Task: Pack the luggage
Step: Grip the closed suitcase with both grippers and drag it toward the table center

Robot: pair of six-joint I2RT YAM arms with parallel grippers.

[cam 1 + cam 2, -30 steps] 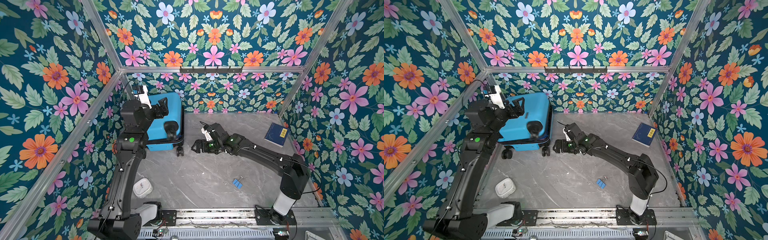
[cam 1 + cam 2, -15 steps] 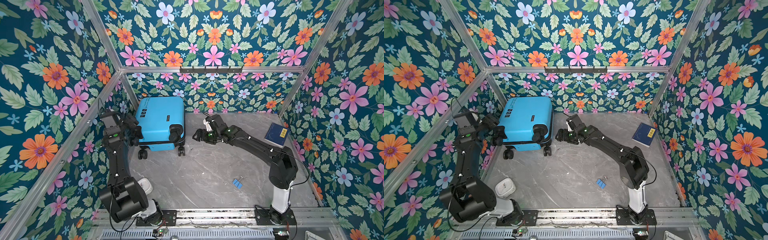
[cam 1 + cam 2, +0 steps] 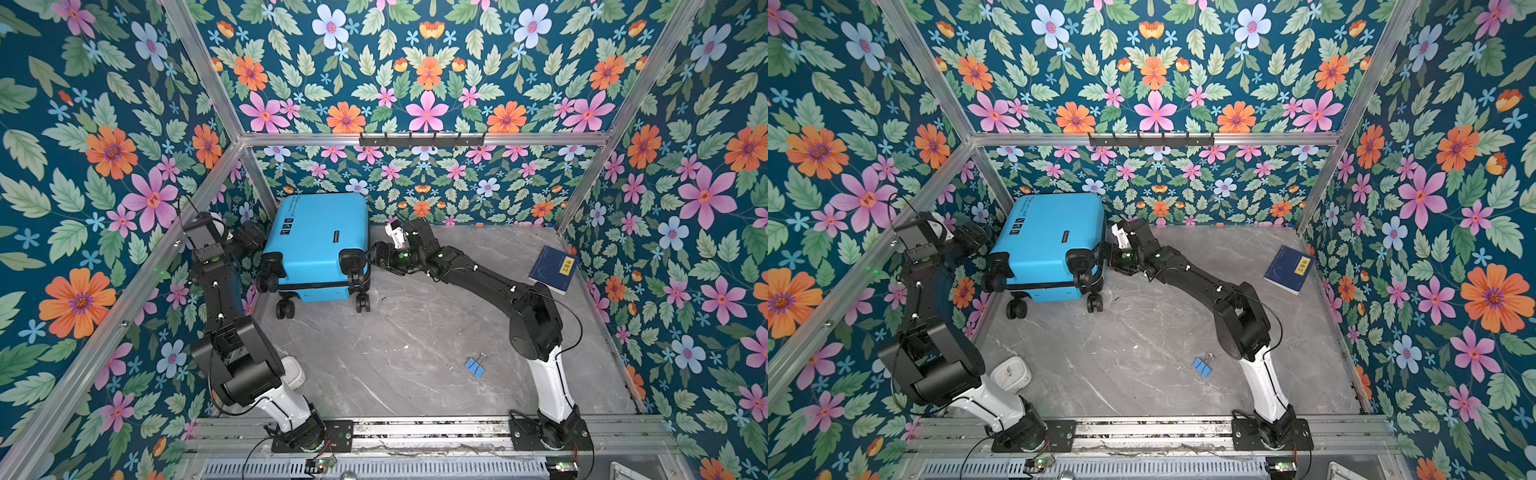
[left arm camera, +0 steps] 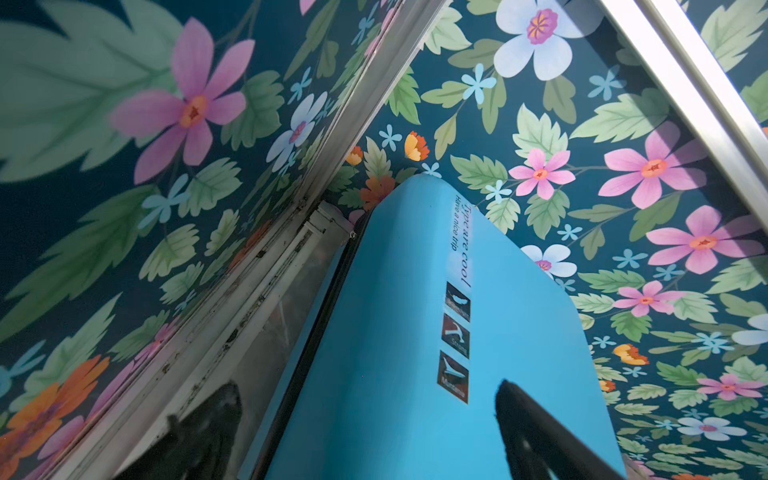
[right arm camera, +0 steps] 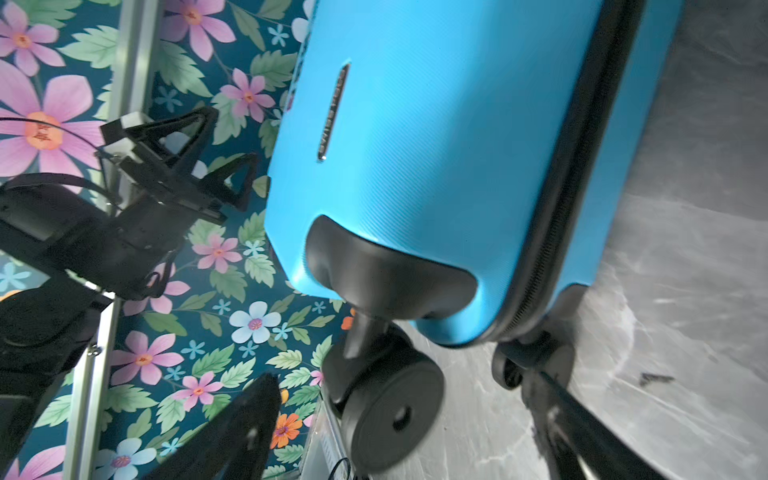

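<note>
Between the two arms, the blue luggage (image 3: 316, 237) lies shut on the counter (image 3: 415, 332). Left claw (image 3: 258, 237) and right claw (image 3: 371, 259) are both spread apart, holding nothing.

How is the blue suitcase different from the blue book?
The suitcase is bright sky blue; the book is dark blue with a yellow label. The suitcase is big and thick, with black wheels; the book is small, thin and has none. The suitcase lies in the back left corner; the book lies by the right wall. Both are blue, shut, and lying flat on the grey table.
</note>
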